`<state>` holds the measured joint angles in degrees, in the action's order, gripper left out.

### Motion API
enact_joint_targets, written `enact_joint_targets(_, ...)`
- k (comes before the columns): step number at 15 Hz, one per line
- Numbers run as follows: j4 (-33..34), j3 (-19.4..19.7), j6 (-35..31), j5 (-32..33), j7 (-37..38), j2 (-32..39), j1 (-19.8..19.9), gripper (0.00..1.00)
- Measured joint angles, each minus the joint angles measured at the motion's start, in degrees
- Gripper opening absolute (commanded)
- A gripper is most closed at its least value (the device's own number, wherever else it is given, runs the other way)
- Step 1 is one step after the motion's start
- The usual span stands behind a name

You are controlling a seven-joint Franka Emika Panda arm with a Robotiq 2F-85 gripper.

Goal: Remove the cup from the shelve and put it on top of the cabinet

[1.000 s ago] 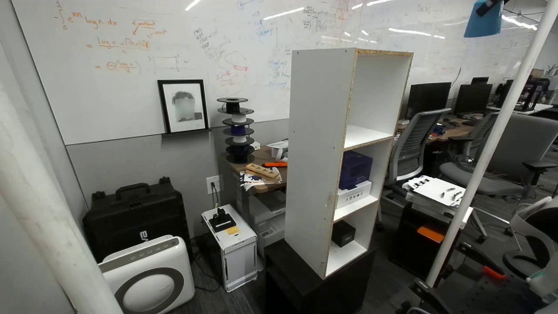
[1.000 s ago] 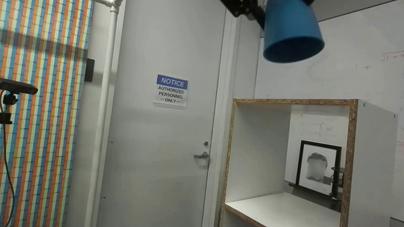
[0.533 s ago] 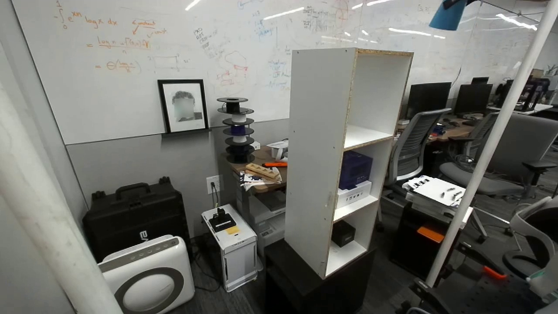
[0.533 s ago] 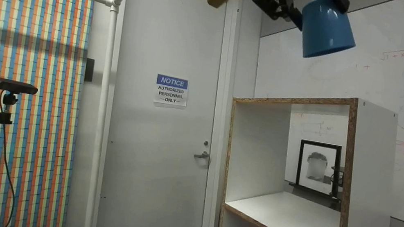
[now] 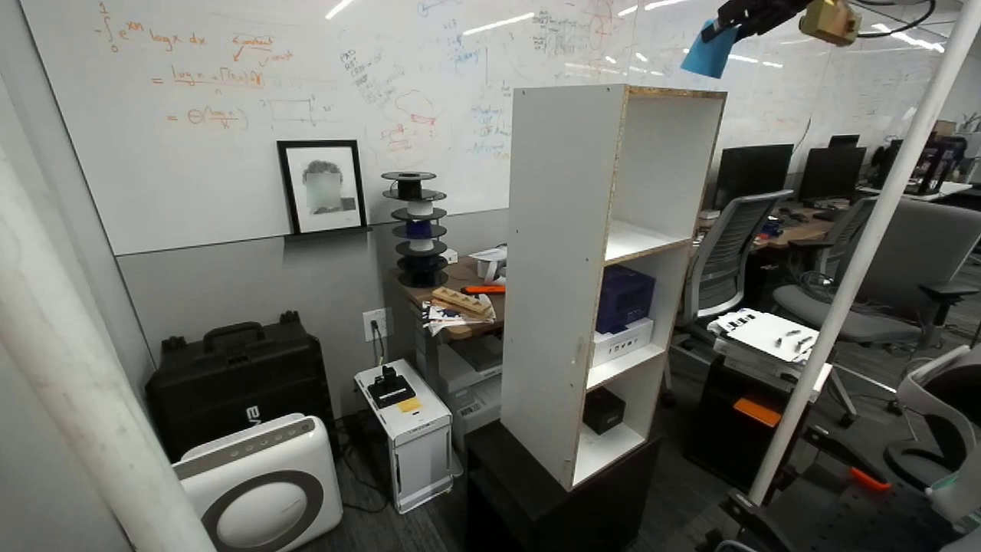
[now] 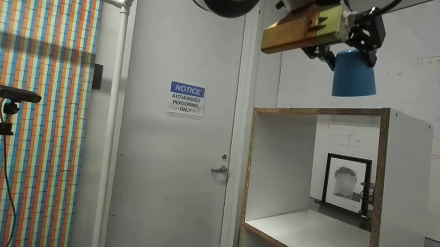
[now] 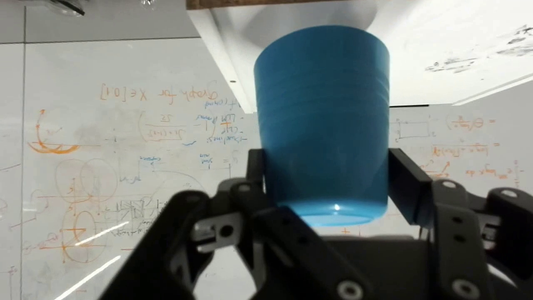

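Wrist view: the gripper (image 7: 328, 170) pinches the light-blue cup (image 7: 324, 108) near its narrow end, wide end pointing outward toward the cabinet (image 7: 416, 46), whose top sits lower than the gripper in both exterior views, so lowering seems next.

An exterior view looks down past the cabinet (image 5: 563, 261) toward the whiteboard (image 5: 429, 69); an exterior view, nearer, faces into the cabinet and toward the door (image 6: 172, 165); both share cabinet and picture frame (image 5: 323, 188); the wrist view, inverted, looks closely along the gripper (image 7: 327, 171) at the cup (image 7: 322, 121).
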<state>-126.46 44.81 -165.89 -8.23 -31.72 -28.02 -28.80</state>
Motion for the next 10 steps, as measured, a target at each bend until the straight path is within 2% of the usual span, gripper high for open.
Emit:
enact_joint_targets(1,0.9,1.5,0.0,-0.2,-0.2,0.7,-2.1,0.9)
enact_joint_targets(3,2.2,4.1,0.2,-0.2,-0.4,1.6,-5.3,0.99)
enact_joint_targets(5,3.0,5.6,0.5,-0.2,-0.4,1.8,-6.7,1.0)
enact_joint_targets(8,3.4,5.9,1.2,-0.2,-0.6,1.8,-6.4,1.0)
enact_joint_targets(10,3.3,4.9,3.1,-0.2,-0.6,1.8,-4.6,1.0)
